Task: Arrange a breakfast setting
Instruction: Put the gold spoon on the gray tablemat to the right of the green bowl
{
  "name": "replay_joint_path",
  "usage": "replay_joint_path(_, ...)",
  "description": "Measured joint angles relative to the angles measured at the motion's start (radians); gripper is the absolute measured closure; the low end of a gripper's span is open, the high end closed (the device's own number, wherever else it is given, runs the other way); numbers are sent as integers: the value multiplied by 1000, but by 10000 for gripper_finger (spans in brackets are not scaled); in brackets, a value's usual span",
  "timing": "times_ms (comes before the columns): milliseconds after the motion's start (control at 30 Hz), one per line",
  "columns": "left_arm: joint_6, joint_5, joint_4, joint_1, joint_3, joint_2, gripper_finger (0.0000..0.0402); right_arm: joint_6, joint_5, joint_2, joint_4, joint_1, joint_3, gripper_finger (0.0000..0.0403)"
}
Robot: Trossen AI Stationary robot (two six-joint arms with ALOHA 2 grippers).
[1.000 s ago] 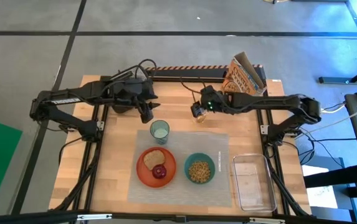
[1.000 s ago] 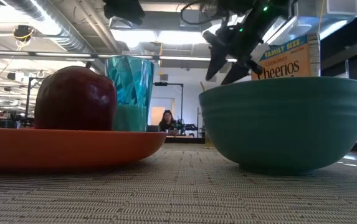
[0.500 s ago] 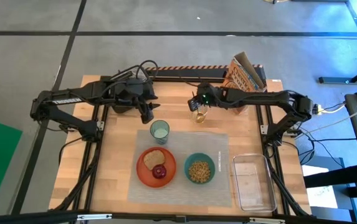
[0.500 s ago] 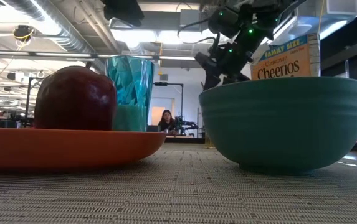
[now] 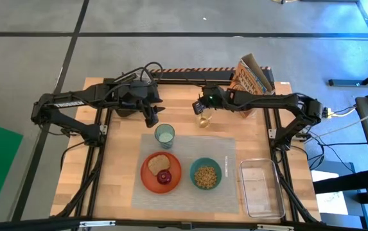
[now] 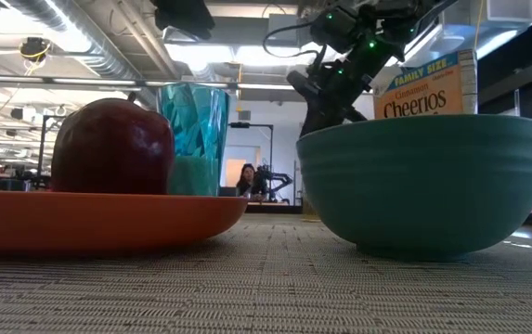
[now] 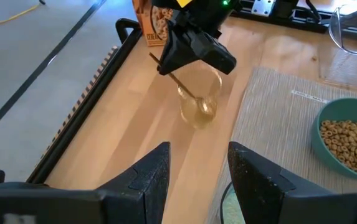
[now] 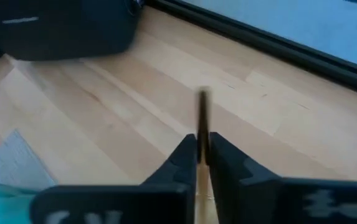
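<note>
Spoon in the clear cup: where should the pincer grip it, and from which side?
Grip the upper handle, from above. The spoon leans in the cup, bowl end down inside, only the handle sticking out. The right pincer is shut on it there.

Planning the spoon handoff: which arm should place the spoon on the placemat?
Right. The right gripper is already shut on the gold spoon, over a clear glass cup just beyond the placemat. The left gripper is open and empty near the green glass.
</note>
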Motion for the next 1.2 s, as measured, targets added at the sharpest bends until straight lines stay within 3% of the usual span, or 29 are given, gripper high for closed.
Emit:
replay_joint_path(433, -39, 0, 0, -8, 0, 0, 246, 7, -35, -20, -45, 3, 23, 394)
replay_joint_path(800, -57, -1, 12, -10, 0, 0, 246, -64, -49, -25, -240, 3, 282, 396)
replay_joint_path(1100, -129, -72, 44, -10, 0, 0, 246, 24, -102, -30, -342, 3, 537, 397)
replay_joint_path(1200, -131, -84, 67, -14, 0, 0, 246, 67, -176, -52, -304, 0, 581, 398)
